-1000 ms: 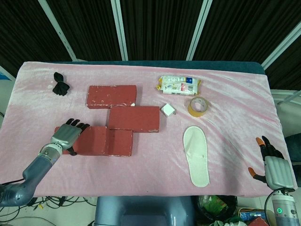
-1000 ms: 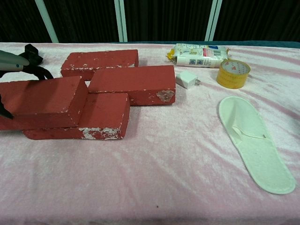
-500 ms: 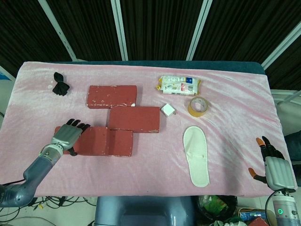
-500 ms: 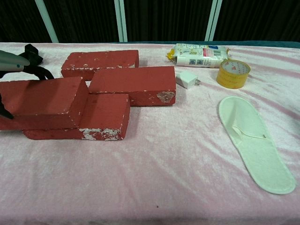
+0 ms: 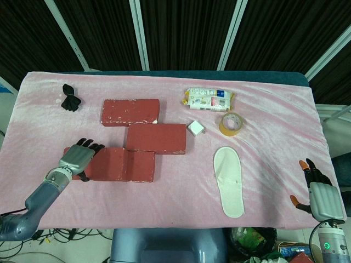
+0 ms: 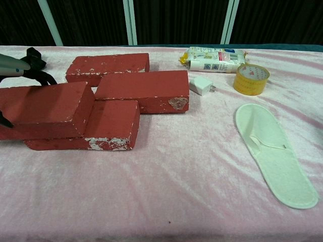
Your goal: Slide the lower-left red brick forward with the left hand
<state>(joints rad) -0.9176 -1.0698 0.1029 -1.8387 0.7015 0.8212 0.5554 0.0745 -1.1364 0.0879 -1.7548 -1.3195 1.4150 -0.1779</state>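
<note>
Covering the table, pink velvet cloth (image 5: 164,203) meets dark slatted wall (image 5: 186,33).

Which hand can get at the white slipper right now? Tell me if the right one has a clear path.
Probably yes: the right hand sits open at the table's near right edge, and only bare pink cloth lies between it and the white slipper.

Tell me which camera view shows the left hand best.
The head view: the whole left hand shows from above, its fingers lying on the left end of the lower-left red brick. The chest view catches only a grey sliver of the left arm and dark fingertips at the frame's left edge.
</note>
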